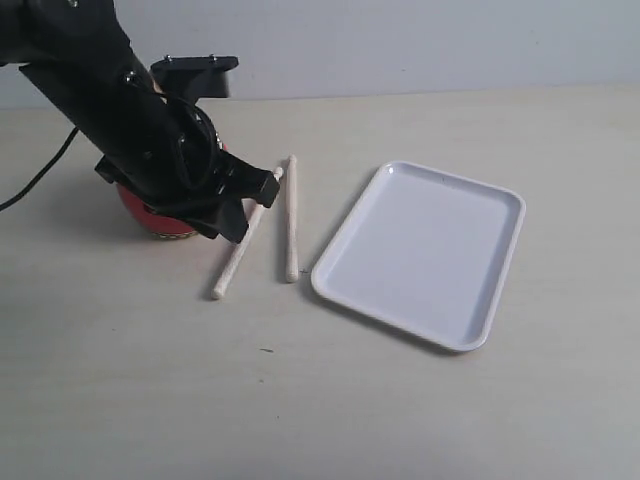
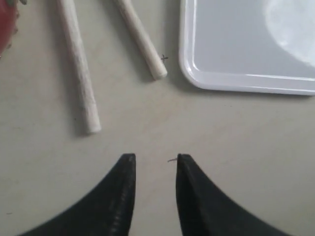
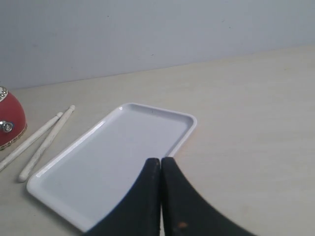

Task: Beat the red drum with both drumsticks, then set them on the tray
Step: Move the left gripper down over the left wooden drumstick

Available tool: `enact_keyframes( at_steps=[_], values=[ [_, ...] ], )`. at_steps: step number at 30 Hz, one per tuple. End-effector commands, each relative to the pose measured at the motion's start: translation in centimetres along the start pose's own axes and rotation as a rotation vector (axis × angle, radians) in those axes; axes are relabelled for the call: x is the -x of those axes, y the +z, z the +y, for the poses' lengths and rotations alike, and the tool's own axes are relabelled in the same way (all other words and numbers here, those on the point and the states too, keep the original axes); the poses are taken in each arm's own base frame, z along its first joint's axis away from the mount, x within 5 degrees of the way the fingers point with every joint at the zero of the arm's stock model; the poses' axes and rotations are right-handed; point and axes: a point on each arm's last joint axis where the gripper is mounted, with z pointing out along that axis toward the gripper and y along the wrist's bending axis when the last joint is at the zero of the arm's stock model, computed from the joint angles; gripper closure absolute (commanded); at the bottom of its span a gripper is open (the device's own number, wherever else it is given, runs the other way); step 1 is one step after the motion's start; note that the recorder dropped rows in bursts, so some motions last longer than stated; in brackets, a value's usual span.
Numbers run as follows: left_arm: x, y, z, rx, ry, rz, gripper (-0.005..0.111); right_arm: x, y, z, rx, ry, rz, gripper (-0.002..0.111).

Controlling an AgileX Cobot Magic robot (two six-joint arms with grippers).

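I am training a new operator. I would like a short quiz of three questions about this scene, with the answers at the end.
1. True or false: both drumsticks lie on the table, and the tray holds nothing.
2. Which gripper has its jaws apart? A. left B. right C. both
3. In the exterior view, what lies between the red drum and the tray?
Key: 1. True. 2. A: the left gripper is open and empty; the right gripper is shut. 3. The two drumsticks.
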Motion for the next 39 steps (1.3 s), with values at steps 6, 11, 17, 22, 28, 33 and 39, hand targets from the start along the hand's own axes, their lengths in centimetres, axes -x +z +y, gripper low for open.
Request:
enact_keyframes(
  at_steps=[6, 11, 17, 22, 28, 33, 39],
  values=[
    [0.4, 3.2, 1.4, 0.103, -0.039, 0.052, 0.076, -0.1, 0.0, 0.0, 0.005, -0.007, -0.006, 0.108],
    [1.8, 4.5, 1.6, 0.135, -0.031, 0.053, 0.058, -0.1, 0.0, 0.0, 0.005, -0.007, -0.006, 0.108],
    [2.4, 6.5, 1.9, 0.141, -0.043, 0.073, 0.058, -0.1, 0.0, 0.0, 0.005, -0.007, -0.006, 0.108],
    [2.2, 8.5, 2.5, 0.162, -0.059, 0.103, 0.058, -0.1, 0.0, 0.0, 0.005, -0.007, -0.006, 0.108],
    [2.3, 9.6, 2.9, 0.184, -0.054, 0.089, 0.058, -0.1, 0.0, 0.0, 0.005, -0.007, -0.006, 0.108],
    [2.3, 9.9, 3.1, 0.196, -0.044, 0.089, 0.058, -0.1, 0.0, 0.0, 0.005, -0.007, -0.006, 0.108],
    [2.2, 10.0, 3.1, 0.200, -0.096, 0.092, 0.058, -0.1, 0.0, 0.0, 0.005, -0.007, -0.006, 0.108]
  ],
)
